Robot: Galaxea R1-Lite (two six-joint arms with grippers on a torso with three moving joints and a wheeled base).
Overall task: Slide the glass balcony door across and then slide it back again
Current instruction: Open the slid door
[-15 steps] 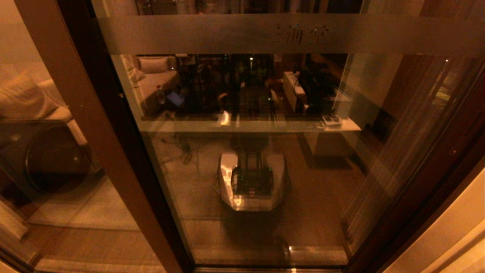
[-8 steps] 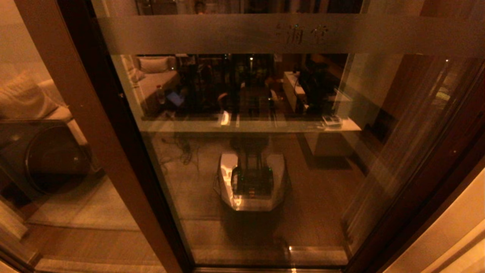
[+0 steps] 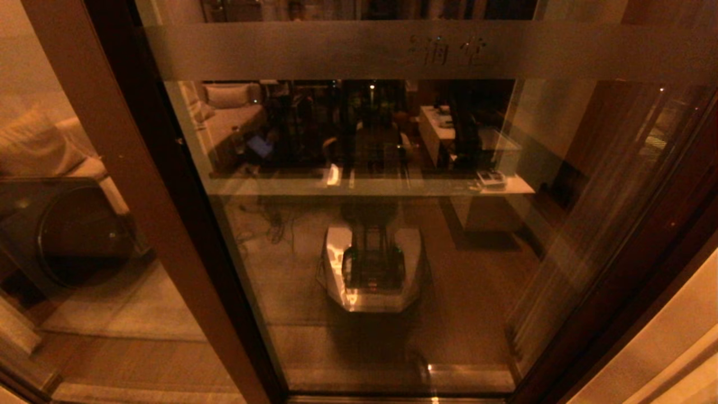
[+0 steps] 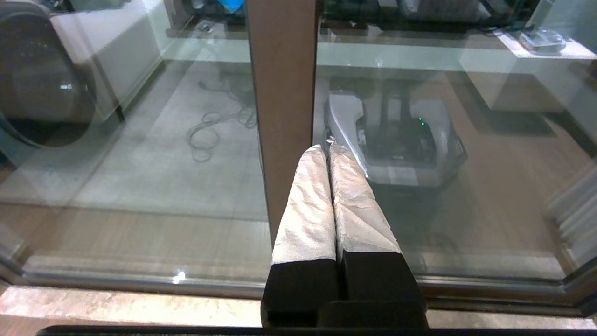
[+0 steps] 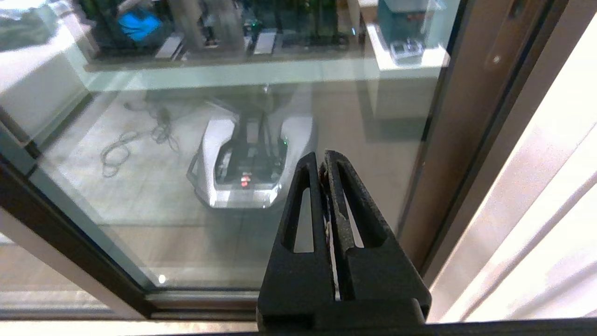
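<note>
The glass balcony door [image 3: 392, 252] fills the head view, with a frosted lettered band [image 3: 336, 50] across its top and dark brown stiles on the left [image 3: 140, 185] and right [image 3: 645, 252]. Neither gripper shows in the head view. In the left wrist view my left gripper [image 4: 325, 148] is shut and empty, its white-wrapped fingers [image 4: 308, 205] pointing at the brown stile [image 4: 282, 93] and its right edge. In the right wrist view my right gripper [image 5: 322, 158] is shut and empty before the glass, a little short of the right-hand stile [image 5: 466, 116].
A dark round-fronted appliance [image 3: 73, 230] stands behind the left glass panel. My own base is mirrored in the glass [image 3: 373, 269]. The floor track [image 4: 140, 280] runs along the door's foot. A pale curtain [image 3: 673, 348] borders the frame on the right.
</note>
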